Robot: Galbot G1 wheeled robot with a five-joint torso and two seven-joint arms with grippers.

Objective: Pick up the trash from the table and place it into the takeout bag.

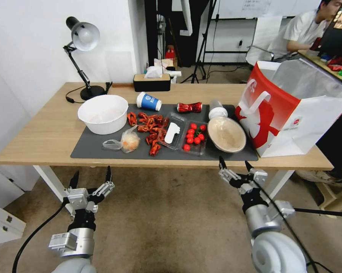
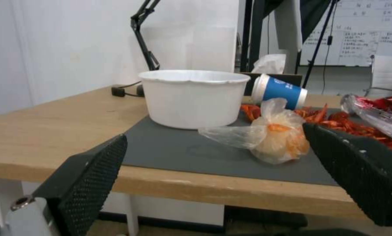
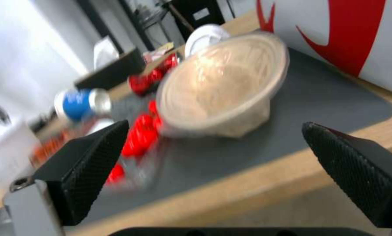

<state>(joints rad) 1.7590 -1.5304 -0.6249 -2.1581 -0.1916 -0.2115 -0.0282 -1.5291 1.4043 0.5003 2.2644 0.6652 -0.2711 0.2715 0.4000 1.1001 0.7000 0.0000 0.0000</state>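
Right gripper (image 1: 234, 164): fingers spread wide, empty, at the desk's (image 1: 45, 132) near edge, facing the brown paper bowl (image 1: 226, 134).
Left gripper (image 1: 91, 177): open, empty, in front of the edge.
Takeout bag (image 1: 288, 110): right of bowl.
Advice: straddle the tilted rim, avoiding the tomatoes (image 1: 193, 135).

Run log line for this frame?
left gripper: open, in front of table edge | right gripper: open, facing brown paper bowl | red-and-white paper takeout bag: upright

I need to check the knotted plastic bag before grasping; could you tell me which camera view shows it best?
The left wrist view: the clear plastic bag with its orange lump lies large and sharp on the mat, between the open left gripper fingers. The head view shows it small from above. The right wrist view faces the brown bowl instead.
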